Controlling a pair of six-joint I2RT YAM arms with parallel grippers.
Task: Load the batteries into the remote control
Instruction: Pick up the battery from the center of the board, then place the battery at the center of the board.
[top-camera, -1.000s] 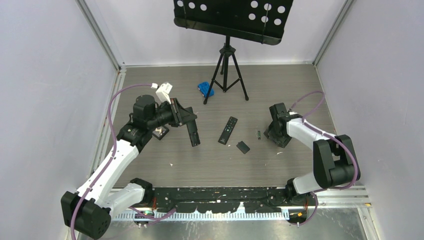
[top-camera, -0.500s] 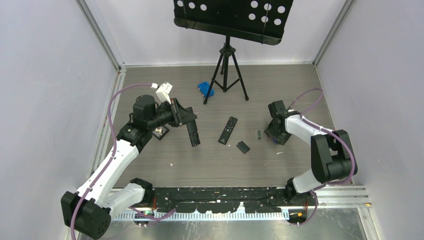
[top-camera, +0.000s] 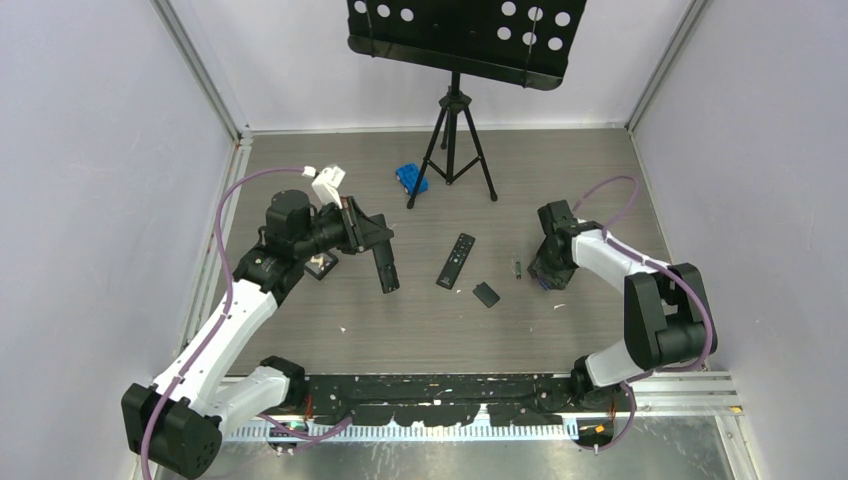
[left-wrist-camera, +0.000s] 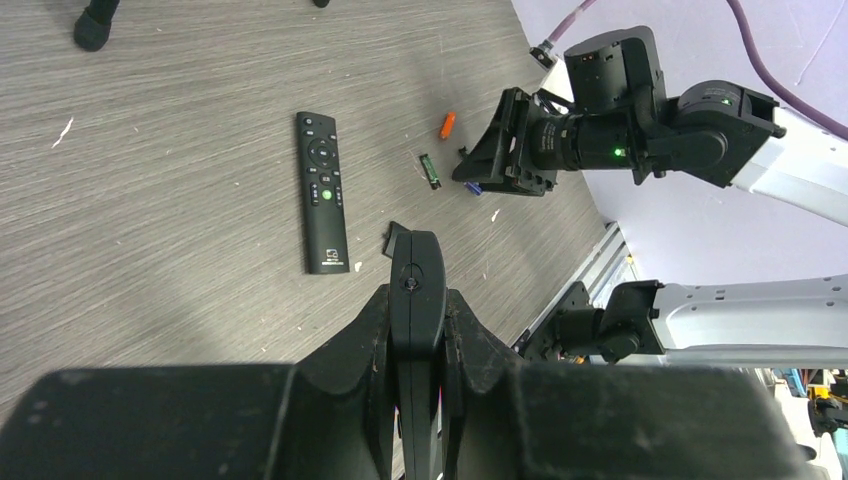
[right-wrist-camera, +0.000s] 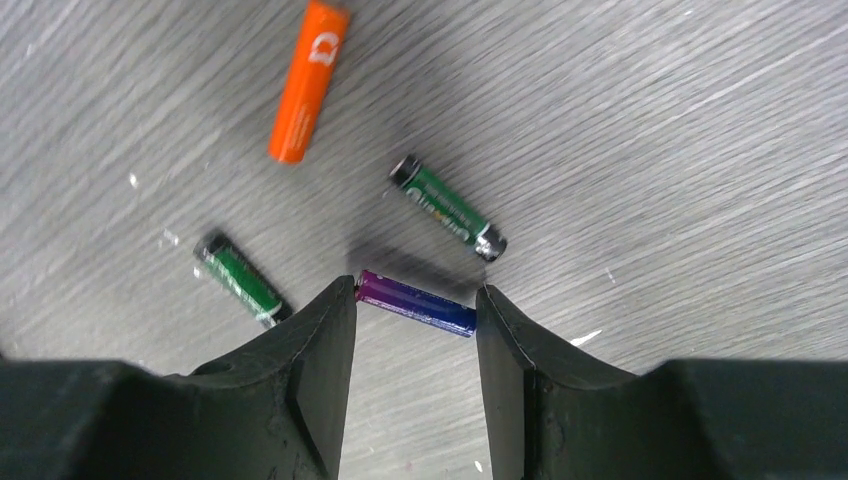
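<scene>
The right end effector (right-wrist-camera: 415, 292) sits low over the scattered batteries at the right of the surface (top-camera: 420, 330), its two fingers (right-wrist-camera: 320, 340) meeting the opposite ends of the purple battery (right-wrist-camera: 418, 305). The battery's long axis runs straight across the gap from finger to finger, so it appears pinched lengthwise, and a shadow lying apart from it suggests it is just off the wood. The orange battery (right-wrist-camera: 308, 82) lies farther out, with one green battery (right-wrist-camera: 447, 207) just beyond the purple one and another green battery (right-wrist-camera: 240, 277) off to the side, all three flat and untouched.

Well to the left, the left end effector (left-wrist-camera: 415, 318) is pressed together on the plain black remote control (top-camera: 388, 270) and holds it off the surface, its long axis running roughly near to far. A second remote with pale buttons (top-camera: 456, 260) lies flat between the two arms, with a small black cover (top-camera: 486, 294) just beside it.

The right arm is the one at the batteries, so the coming move is likely a carry leftward to the held remote. An end-to-end grip may make seating the battery awkward.
</scene>
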